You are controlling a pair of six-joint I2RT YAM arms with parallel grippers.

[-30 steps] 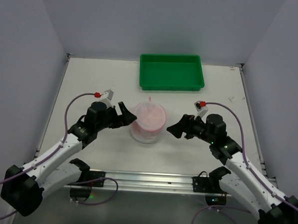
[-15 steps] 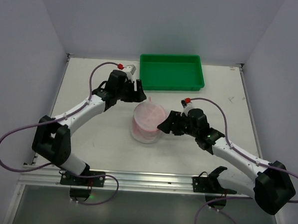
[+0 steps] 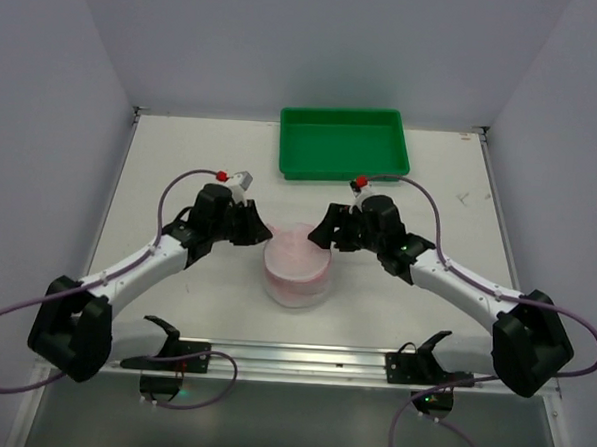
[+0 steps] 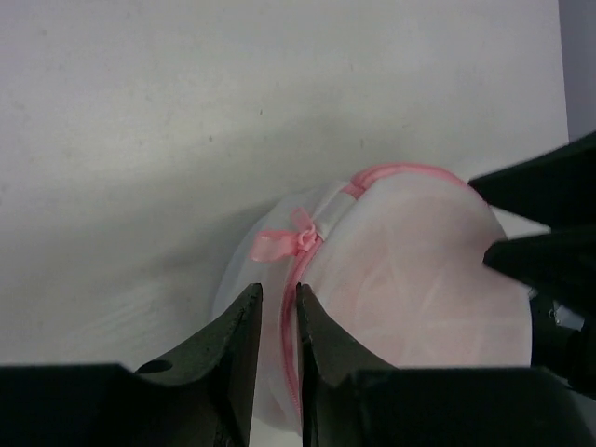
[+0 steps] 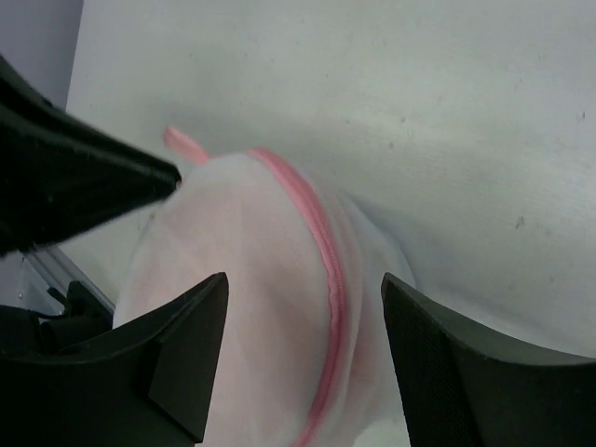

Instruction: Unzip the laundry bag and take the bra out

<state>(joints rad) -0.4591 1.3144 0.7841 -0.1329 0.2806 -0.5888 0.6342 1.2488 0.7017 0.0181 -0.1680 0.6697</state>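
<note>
The laundry bag [image 3: 296, 266], a round white mesh pouch with pink zipper trim, stands at the table's middle. My left gripper [image 3: 263, 232] is at its left rim. In the left wrist view the left gripper [image 4: 277, 296] has its jaws nearly together, with the pink zipper trim and mesh of the bag [image 4: 410, 270] showing between them. The zipper pull with its pink ribbon [image 4: 300, 240] lies just beyond the fingertips. My right gripper [image 3: 323, 233] [image 5: 305, 284] is open, its jaws straddling the bag [image 5: 251, 279] at the right rim. The bra is hidden; only a pink tint shows through the mesh.
A green tray [image 3: 343, 173] stands at the back, beyond the bag and slightly right. White walls close in the table on the left, right and back. The metal rail with the arm bases [image 3: 291, 358] runs along the near edge.
The left gripper came back from near the tray to the bag's left rim and narrowed at the zipper trim. The right gripper shifted up to the bag's far right rim, still open.
</note>
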